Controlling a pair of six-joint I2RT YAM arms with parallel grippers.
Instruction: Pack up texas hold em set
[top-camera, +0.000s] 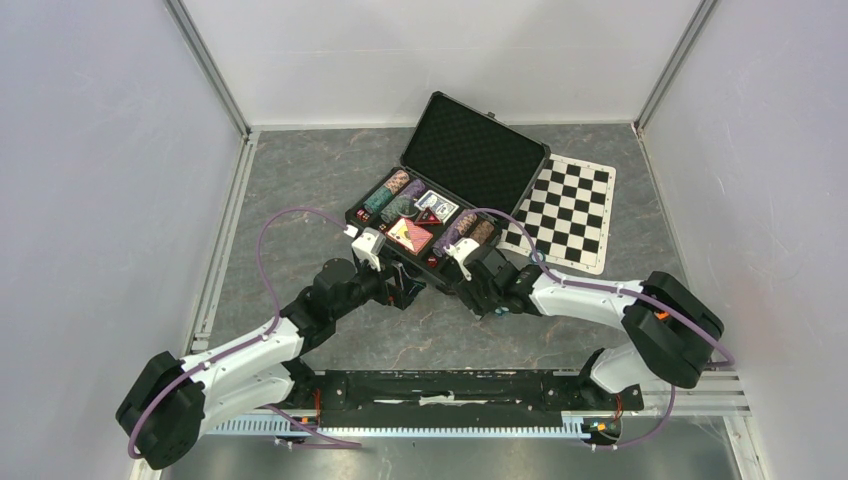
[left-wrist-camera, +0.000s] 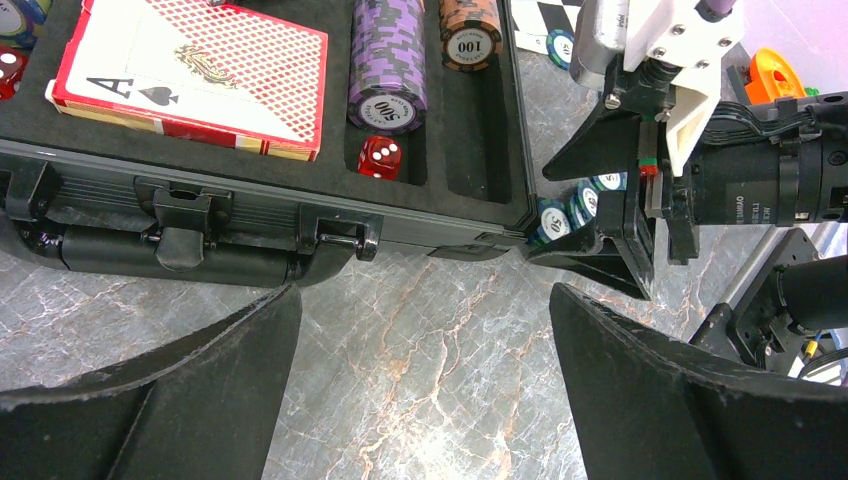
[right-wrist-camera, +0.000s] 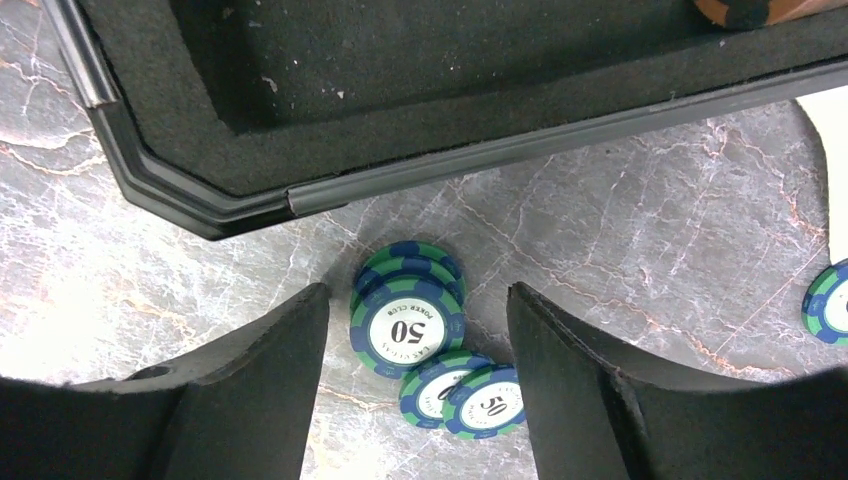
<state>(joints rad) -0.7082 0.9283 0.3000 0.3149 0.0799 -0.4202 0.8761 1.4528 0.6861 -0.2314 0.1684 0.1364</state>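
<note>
The chequered mat (top-camera: 565, 210) lies flat on the marbled table (top-camera: 300, 170), to the right of the open black case (top-camera: 470, 150), and an orange piece (left-wrist-camera: 775, 75) shows beyond the right arm. The case's near right corner stands just past the loose chips, but nothing comes between them and the claw.

The right claw (right-wrist-camera: 417, 300) is down at the tabletop beside that corner, jaws partly apart and straddling a small pile of blue-and-green 50 chips (right-wrist-camera: 405, 330). There is a sliver of table on each side of the pile, so it grips nothing. The left claw (left-wrist-camera: 425, 295) hangs over bare table in front of the case's latches, spread as wide as it goes and empty.

I count five chips between the right fingers: three overlapping and two lying just nearer the wrist. A sixth chip (right-wrist-camera: 830, 300) sits apart by the mat. Inside the case there are two decks, the red deck (left-wrist-camera: 190, 75) and the blue deck (top-camera: 437, 205). It also holds a purple chip row (left-wrist-camera: 388, 60), a brown chip row (left-wrist-camera: 470, 35) and two red dice (left-wrist-camera: 380, 157).
</note>
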